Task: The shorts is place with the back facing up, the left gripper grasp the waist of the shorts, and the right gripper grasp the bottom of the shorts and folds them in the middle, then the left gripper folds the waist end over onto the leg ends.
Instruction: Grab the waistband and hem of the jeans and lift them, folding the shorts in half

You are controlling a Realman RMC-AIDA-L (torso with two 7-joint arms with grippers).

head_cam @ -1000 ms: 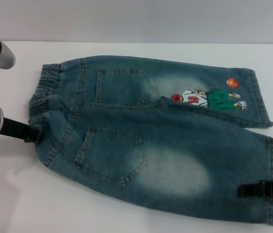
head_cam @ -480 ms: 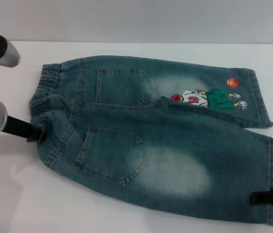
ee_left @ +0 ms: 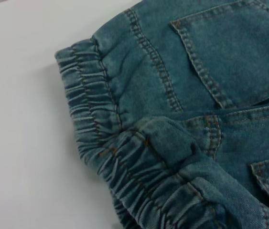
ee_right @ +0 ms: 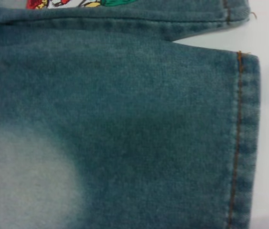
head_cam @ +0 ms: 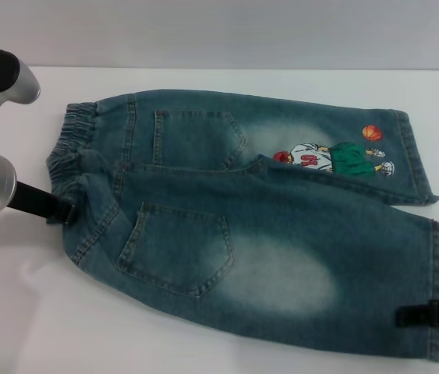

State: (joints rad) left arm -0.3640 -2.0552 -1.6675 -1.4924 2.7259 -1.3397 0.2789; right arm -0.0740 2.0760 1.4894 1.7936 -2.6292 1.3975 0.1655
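Since half a second ago, the right gripper (head_cam: 415, 315) is sliding a little back over the hem of the denim shorts (head_cam: 266, 234), its dark finger now reaching slightly farther onto the near leg's lower edge, while the left gripper (head_cam: 65, 212) is shifting only slightly at the waist. Both are lying low against the fabric, and how far either pincer is parted, or whether the left one has hold of the denim, I cannot tell (only a black finger of each is showing); the right one is holding nothing.

The shorts are lying on the white table (head_cam: 32, 327), not yet folded: the near leg is lying beside the far one, back pockets facing up. Toward the far leg's hem, a cartoon print (head_cam: 336, 158) with a small basketball is lying in open view. The elastic waistband (ee_left: 89, 102) is bunching and curling up in the left wrist view, one layer rolled over the other. In the right wrist view the near leg's stitched hem (ee_right: 237, 143) is lying flat against the table.
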